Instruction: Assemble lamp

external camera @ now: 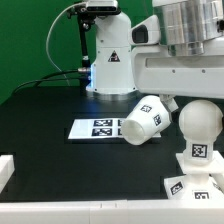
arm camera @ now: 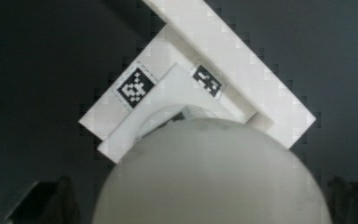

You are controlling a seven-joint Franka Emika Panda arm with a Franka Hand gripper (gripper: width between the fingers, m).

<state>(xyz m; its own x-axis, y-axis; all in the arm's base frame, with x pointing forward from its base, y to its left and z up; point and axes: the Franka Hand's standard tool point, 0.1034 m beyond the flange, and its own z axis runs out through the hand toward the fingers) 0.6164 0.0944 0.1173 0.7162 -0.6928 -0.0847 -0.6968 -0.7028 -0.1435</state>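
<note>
Bulb (external camera: pixel 200 124) stands over the base (external camera: pixel 190 185); keep it plumb as you screw. Whether your gripper (arm camera: pixel 194 205) clasps it, I cannot tell.

Bulb (arm camera: pixel 208 170): blurred, cut by the wrist view's edge, hiding part of the base (arm camera: pixel 158 108).
Base, exterior view: cut off at the frame's lower right corner.
Marker board (external camera: pixel 92 128): end near frame centre hidden behind the shade (external camera: pixel 145 118).
Gripper (arm camera: pixel 194 205): fingers (arm camera: pixel 44 198) dark blurs; grip unclear.

The black surface (external camera: pixel 40 120) is carrying the marker board (external camera: pixel 95 128) near its middle, the shade (external camera: pixel 143 118) lying tipped (on its side) just beside, the base (external camera: pixel 183 186) sitting toward the white-rimmed edge.
</note>
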